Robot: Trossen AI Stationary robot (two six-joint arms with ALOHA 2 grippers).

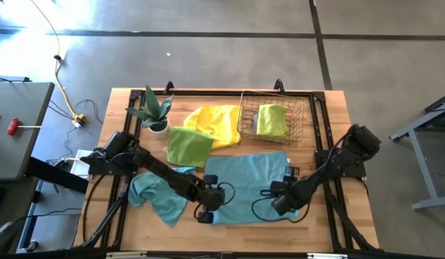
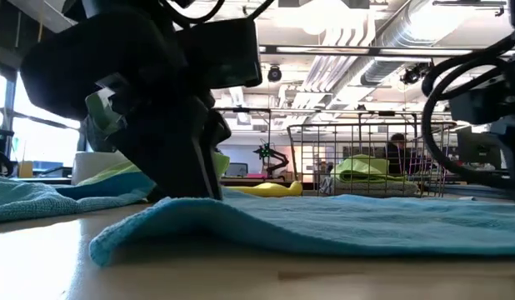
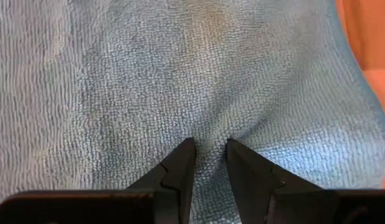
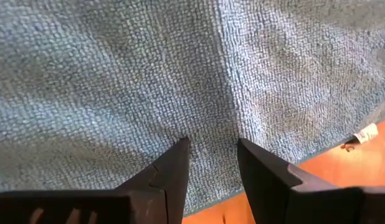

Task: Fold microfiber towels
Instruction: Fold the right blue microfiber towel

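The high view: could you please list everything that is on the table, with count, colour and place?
Spread towel: one, teal, near middle, under both grippers.
Crumpled towel: one, teal, near left.
Green towel: one, lime, beside the plant.
Yellow towel: one, yellow, far middle, partly under the green towel.
Basket: one, wire, far right.
Towel in basket: one, lime, inside the basket.
Plant: one, green in a white pot, far left.
Table: one, wooden.
Left gripper: fingers part open on the spread towel.
Right gripper: fingers part open at the spread towel near its edge.
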